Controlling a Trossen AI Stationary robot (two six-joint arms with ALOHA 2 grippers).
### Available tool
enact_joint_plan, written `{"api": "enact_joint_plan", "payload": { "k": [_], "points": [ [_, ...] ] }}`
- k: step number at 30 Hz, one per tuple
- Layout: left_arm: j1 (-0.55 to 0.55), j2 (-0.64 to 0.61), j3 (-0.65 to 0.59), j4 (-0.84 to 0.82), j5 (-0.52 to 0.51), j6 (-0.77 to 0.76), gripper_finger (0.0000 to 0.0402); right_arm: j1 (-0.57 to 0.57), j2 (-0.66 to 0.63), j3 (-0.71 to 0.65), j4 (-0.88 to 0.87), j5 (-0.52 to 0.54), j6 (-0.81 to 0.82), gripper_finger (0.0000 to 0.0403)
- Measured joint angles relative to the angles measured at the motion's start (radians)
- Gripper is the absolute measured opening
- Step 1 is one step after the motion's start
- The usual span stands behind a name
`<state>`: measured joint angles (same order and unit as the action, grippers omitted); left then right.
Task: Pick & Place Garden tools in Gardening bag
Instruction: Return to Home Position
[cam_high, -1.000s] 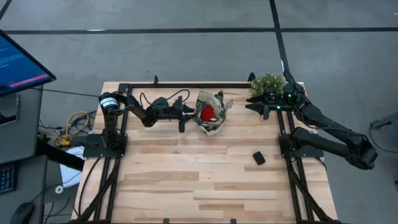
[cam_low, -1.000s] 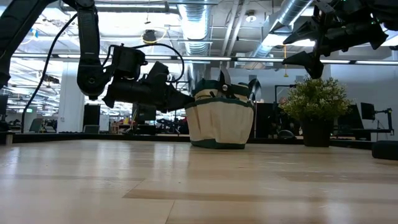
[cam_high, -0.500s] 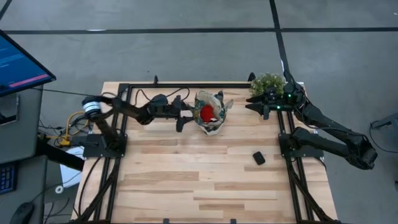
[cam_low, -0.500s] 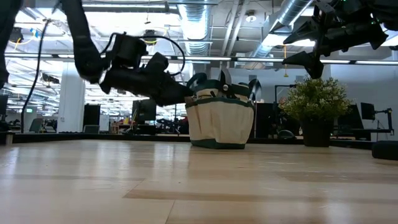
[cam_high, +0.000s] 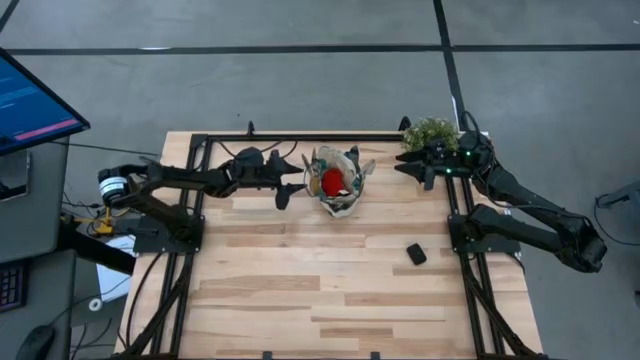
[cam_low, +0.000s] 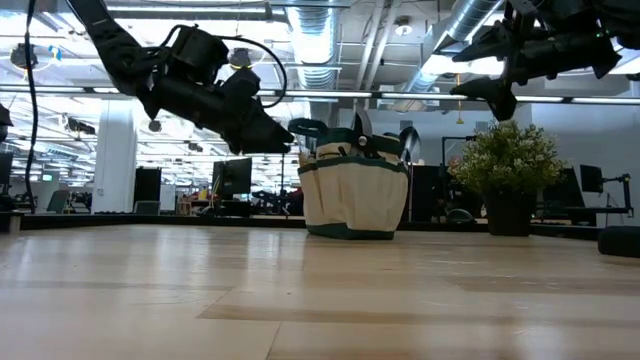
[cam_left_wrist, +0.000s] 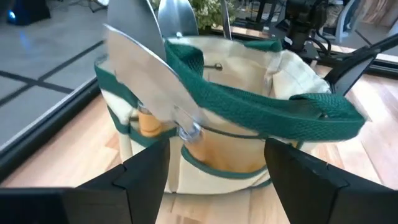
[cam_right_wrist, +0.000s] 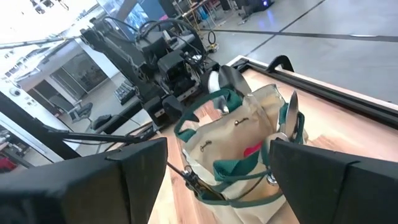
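— Where's the bag?

— The bag (cam_high: 338, 186) stands upright on the table (cam_high: 330, 290), close to the back edge and about midway along it. It is beige cloth with green straps.

— And the tools?

— They are in it. A red glove (cam_high: 333, 181) lies inside. Silver trowels (cam_left_wrist: 140, 56) stand heads-up along the bag's side, and one pale handle is tucked into an outer pocket.

— What about the left gripper?

— The left gripper (cam_high: 289, 187) hangs just beside the bag, on the side toward the table's left edge. It is off the wood at about rim height and points at the bag. I can't tell for sure, but it looks clear of the cloth. Its fingers are spread wide with nothing between them.

— And the right one?

— The right gripper (cam_high: 413, 172) is up high over the back right corner, just beside the plant (cam_high: 431, 133). It is aimed toward the bag but well apart from it. Its fingers are spread too and hold nothing.

— Anything else on the table?

— A small black block (cam_high: 416, 254) lies near the right edge, by the right arm's base.
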<state>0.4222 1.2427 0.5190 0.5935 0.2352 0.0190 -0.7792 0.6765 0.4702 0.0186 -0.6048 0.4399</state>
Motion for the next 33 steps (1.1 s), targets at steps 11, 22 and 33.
{"api": "enact_joint_plan", "payload": {
  "k": [11, 22, 33],
  "points": [
    [-0.040, 0.060, 0.000, -0.019, -0.007, -0.004, 0.0268, 0.008, 0.000, 0.000, 0.023, 0.000, 0.030, 0.0265],
    [-0.043, 0.053, 0.000, -0.098, -0.042, -0.018, 0.0292, 0.008, 0.000, 0.000, 0.023, 0.000, 0.037, 0.0265],
    [-0.051, 0.014, 0.000, -0.173, -0.041, -0.079, 0.0294, 0.008, 0.000, 0.000, 0.023, 0.003, 0.059, 0.0265]
  ]
}}
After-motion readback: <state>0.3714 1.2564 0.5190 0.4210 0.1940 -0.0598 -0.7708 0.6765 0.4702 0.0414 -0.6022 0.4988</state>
